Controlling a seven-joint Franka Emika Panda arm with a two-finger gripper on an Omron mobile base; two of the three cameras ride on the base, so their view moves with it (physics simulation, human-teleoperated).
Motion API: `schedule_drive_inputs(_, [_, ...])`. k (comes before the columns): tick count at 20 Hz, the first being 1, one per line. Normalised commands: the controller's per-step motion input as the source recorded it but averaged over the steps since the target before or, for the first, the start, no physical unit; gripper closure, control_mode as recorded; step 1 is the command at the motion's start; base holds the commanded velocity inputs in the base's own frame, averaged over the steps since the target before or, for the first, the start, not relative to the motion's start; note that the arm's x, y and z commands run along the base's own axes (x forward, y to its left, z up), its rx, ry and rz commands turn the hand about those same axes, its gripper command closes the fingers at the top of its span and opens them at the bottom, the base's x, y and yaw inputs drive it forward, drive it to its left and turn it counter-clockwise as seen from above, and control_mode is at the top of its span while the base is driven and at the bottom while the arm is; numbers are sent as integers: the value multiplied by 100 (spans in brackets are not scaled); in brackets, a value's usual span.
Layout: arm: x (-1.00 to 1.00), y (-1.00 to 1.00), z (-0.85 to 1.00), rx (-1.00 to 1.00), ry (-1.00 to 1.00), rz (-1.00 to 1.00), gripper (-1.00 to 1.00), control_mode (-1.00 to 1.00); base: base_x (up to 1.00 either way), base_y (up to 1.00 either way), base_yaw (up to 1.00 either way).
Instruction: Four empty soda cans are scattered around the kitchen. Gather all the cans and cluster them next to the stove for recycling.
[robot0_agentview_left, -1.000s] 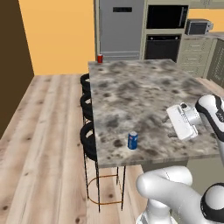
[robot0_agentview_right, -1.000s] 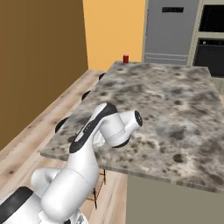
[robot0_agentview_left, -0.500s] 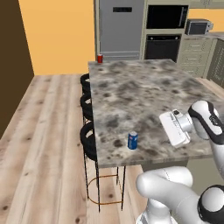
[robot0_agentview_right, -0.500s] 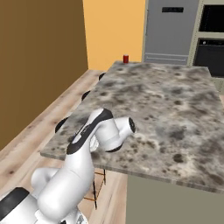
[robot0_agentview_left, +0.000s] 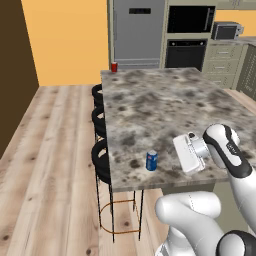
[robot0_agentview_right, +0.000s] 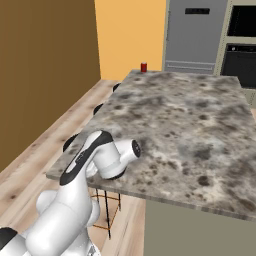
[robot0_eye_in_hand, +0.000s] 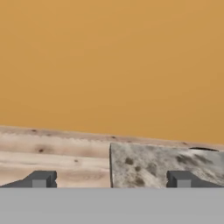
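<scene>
Blue can (robot0_agentview_left: 151, 161) with a white band (silver top) stands straight up, just beside the gripper (robot0_eye_in_hand: 111, 179), whose fingers are spread wide and hold nothing.

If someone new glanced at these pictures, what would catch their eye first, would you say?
Probably the big speckled stone island filling the middle, with the white arm stretched over its near edge and the open gripper pointing towards the orange wall. Next, the blue can standing alone near the island's front edge, beside the arm's hand. Then a red can at the far corner, before the grey fridge.
</scene>
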Motion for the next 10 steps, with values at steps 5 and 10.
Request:
schedule_drive_inputs(5, [0,11,-11,0,11,-6,-100,-100,0,0,0])
schedule_drive_inputs(10, [0,-7,0,1,4,-6,-100,-100,0,0,0])
